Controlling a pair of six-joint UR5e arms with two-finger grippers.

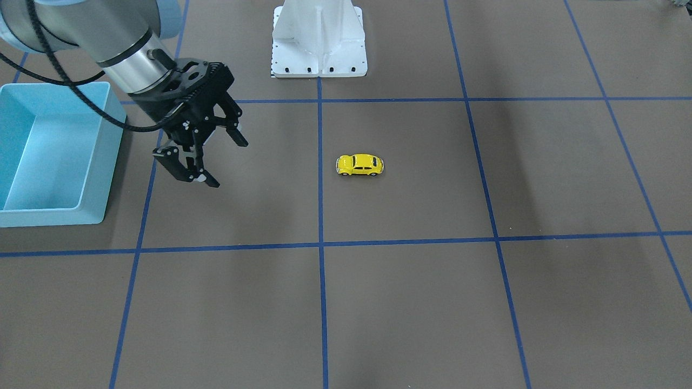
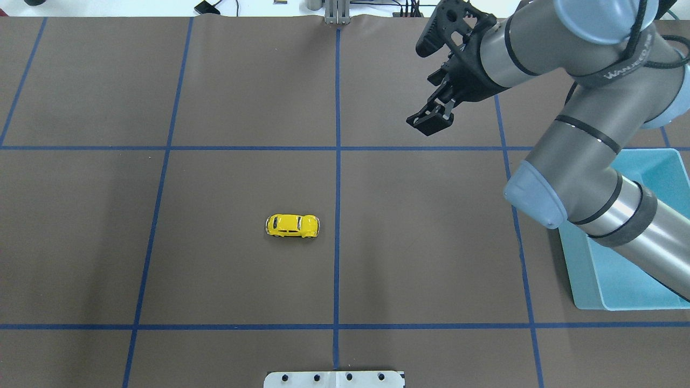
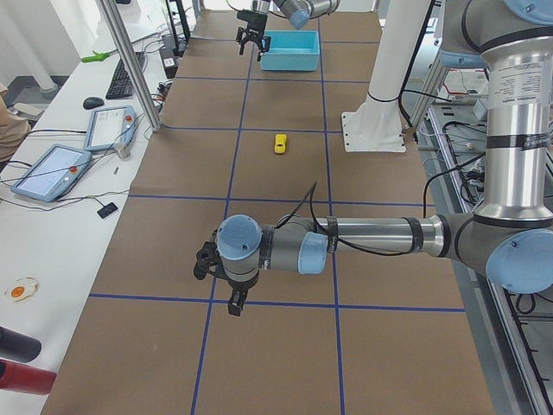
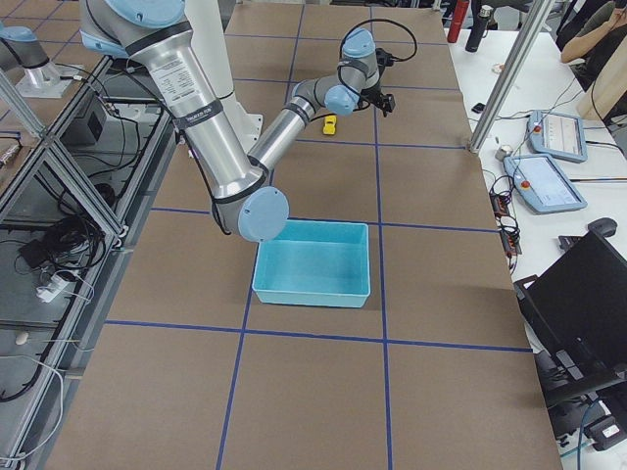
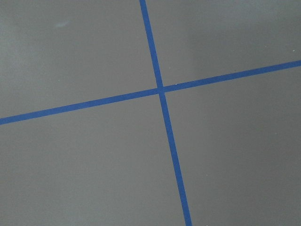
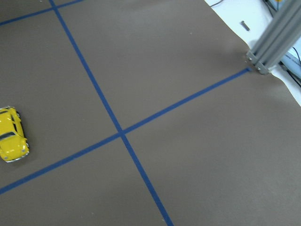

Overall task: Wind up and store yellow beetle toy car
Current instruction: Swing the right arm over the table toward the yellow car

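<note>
The yellow beetle toy car [image 1: 360,165] stands on its wheels on the brown mat near the table's middle; it also shows in the overhead view [image 2: 292,226] and at the left edge of the right wrist view [image 6: 11,134]. My right gripper [image 1: 226,163] is open and empty. It hangs above the mat between the car and the light blue bin [image 1: 101,156], far from the car in the overhead view [image 2: 419,86]. My left gripper [image 3: 220,281] shows only in the exterior left view, far from the car, and it is open.
The bin [image 2: 620,308] is empty and partly covered by my right arm from above. The white robot pedestal [image 1: 319,43] stands at the table's robot side. Blue tape lines grid the mat. Operator tablets [image 3: 52,169] lie beside the table.
</note>
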